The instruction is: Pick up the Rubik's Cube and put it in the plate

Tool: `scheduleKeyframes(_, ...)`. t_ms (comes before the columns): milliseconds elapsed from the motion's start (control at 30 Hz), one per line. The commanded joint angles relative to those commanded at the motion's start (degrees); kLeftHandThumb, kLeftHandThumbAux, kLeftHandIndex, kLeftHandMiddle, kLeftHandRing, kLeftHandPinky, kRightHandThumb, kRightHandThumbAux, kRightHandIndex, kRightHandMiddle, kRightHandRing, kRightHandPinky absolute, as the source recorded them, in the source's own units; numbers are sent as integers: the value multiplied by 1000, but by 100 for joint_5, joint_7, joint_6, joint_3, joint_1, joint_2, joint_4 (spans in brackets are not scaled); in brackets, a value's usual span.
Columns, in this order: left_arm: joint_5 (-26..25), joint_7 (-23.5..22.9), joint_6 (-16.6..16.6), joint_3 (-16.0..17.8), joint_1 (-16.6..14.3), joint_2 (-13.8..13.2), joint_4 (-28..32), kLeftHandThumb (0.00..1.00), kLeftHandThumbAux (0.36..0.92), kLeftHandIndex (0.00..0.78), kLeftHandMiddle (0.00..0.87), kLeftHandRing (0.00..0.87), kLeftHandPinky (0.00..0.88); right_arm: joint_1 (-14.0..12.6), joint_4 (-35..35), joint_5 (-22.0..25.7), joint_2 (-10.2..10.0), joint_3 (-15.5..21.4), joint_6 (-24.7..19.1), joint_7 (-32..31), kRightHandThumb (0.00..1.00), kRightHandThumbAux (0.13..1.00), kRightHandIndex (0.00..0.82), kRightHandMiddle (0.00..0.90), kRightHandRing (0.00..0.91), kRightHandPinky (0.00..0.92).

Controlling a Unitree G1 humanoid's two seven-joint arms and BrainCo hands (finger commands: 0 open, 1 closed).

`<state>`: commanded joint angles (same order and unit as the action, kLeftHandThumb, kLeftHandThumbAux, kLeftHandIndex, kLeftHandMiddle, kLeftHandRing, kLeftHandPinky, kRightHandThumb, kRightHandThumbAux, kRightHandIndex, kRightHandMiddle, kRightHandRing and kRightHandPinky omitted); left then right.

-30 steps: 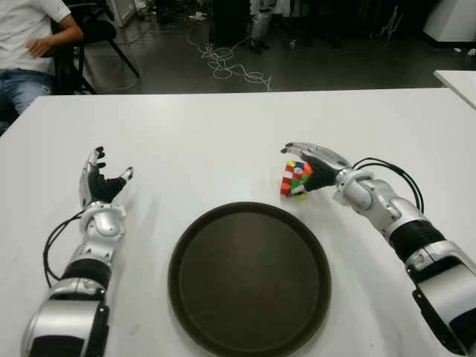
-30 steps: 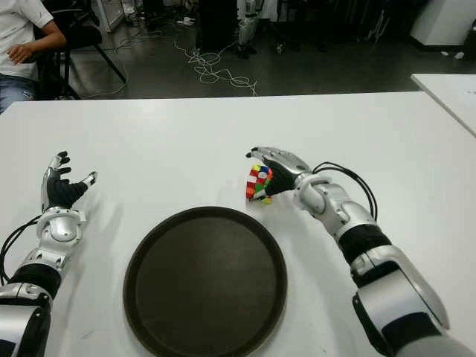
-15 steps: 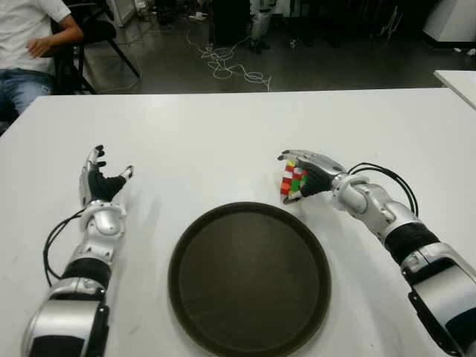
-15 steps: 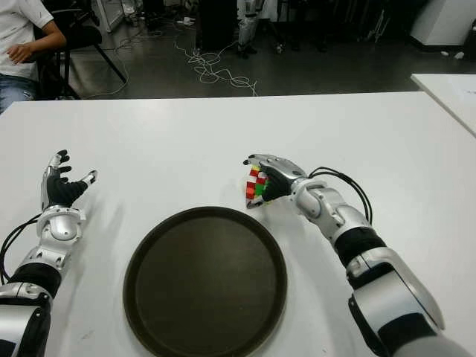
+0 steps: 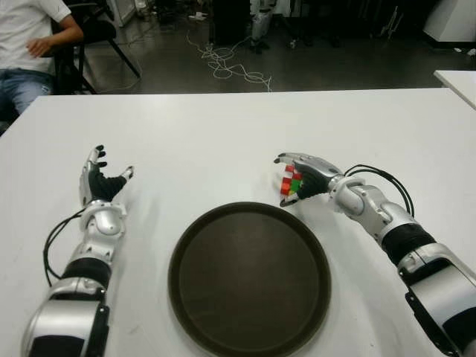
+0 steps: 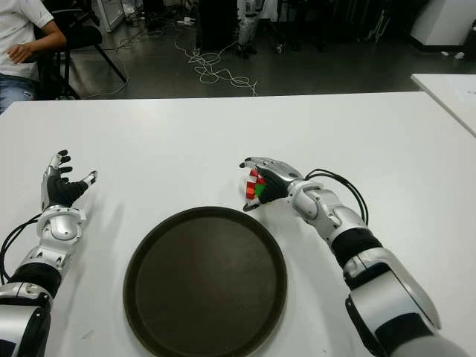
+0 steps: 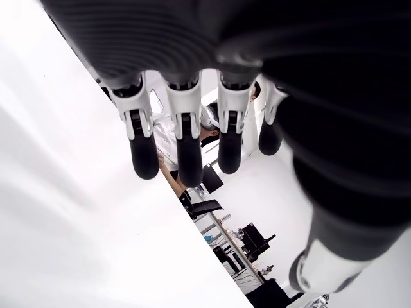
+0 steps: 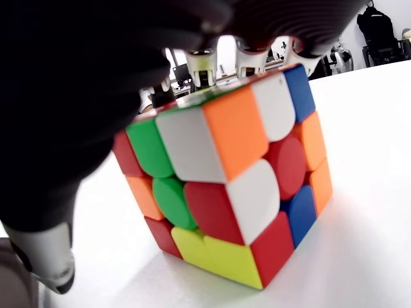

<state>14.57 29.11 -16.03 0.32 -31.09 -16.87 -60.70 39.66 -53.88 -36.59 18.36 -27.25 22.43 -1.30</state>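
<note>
The right hand [image 5: 303, 180] is closing its fingers around the Rubik's Cube [image 5: 291, 184], which is sitting near the middle of the desk [image 5: 223, 134], just past the far right rim of the plate [image 5: 249, 277]. In the right wrist view the cube looks like it is touching the desk, so the grab step is going on. Next, it needs a firm squeeze, a lift, and a short move over the plate. The left hand [image 5: 100, 183] is showing near the desk's left edge, fingers spread and holding nothing.
</note>
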Motion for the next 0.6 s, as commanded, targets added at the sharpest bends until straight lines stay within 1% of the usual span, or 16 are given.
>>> scheduleKeyframes(133, -7, 9, -6, 7, -3, 1, -6, 303, 762, 112, 165, 168, 207, 25, -24, -36, -7, -20, -65, -4, 0, 690, 0, 0, 0, 8)
scheduleKeyframes(267, -25, 1, -32, 21, -3, 3, -13, 299, 757, 113, 169, 178, 223, 85, -123, -42, -19, -41, -126, -100, 0, 694, 0, 0, 0, 5)
scheduleKeyframes(533, 11, 29, -19, -3, -8, -10, -37, 273, 762, 108, 170, 174, 190, 102, -90, -40, -29, -47, -325, -237, 0, 696, 0, 0, 0, 0)
scheduleKeyframes(600, 25, 37, -22, -12, -10, -17, -43, 288, 764, 110, 169, 171, 192, 102, -68, -41, -27, -46, -363, -255, 0, 701, 0, 0, 0, 0)
